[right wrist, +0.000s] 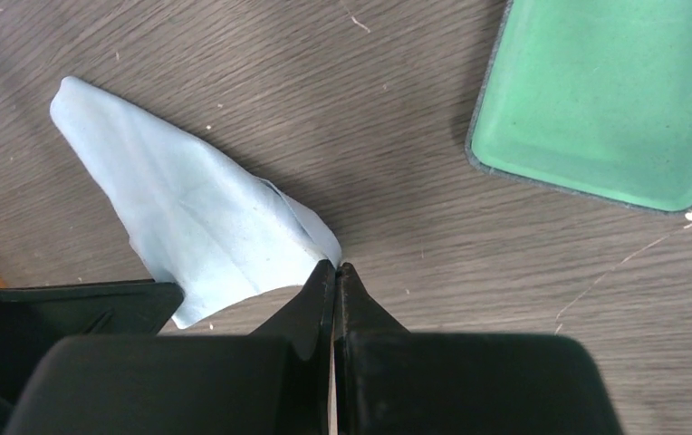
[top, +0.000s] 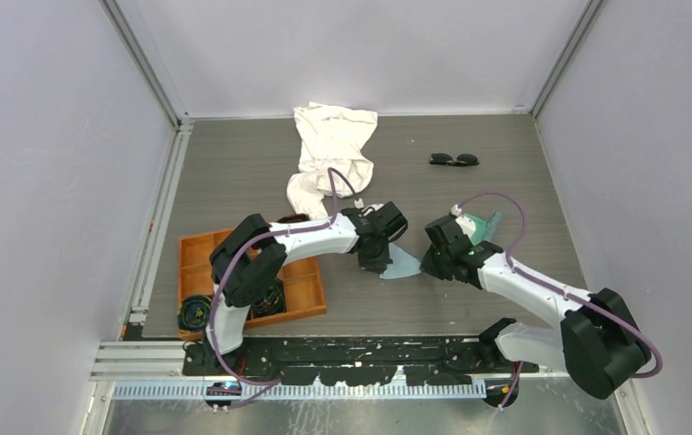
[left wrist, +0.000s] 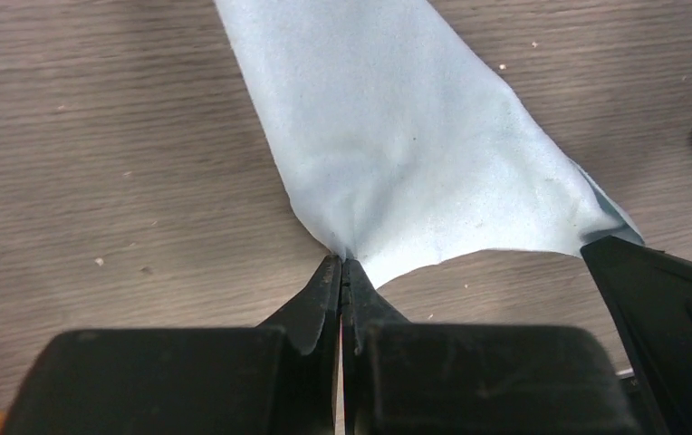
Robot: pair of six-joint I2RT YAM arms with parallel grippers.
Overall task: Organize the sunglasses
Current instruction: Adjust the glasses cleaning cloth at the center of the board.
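Observation:
The black sunglasses (top: 454, 159) lie on the table at the far right, away from both arms. A small light-blue cloth (top: 403, 265) is stretched between the two grippers. My left gripper (left wrist: 341, 263) is shut on one corner of the blue cloth (left wrist: 406, 136). My right gripper (right wrist: 336, 266) is shut on another corner of it (right wrist: 197, 217). In the top view the left gripper (top: 380, 264) and the right gripper (top: 426, 265) face each other above the middle of the table. The open glasses case (right wrist: 605, 100) with a mint-green lining lies just behind the right gripper.
A large crumpled white cloth (top: 331, 154) lies at the back centre. An orange tray (top: 304, 288) with round black coiled bundles (top: 195, 313) sits at the near left, under the left arm. The case also shows in the top view (top: 482, 227).

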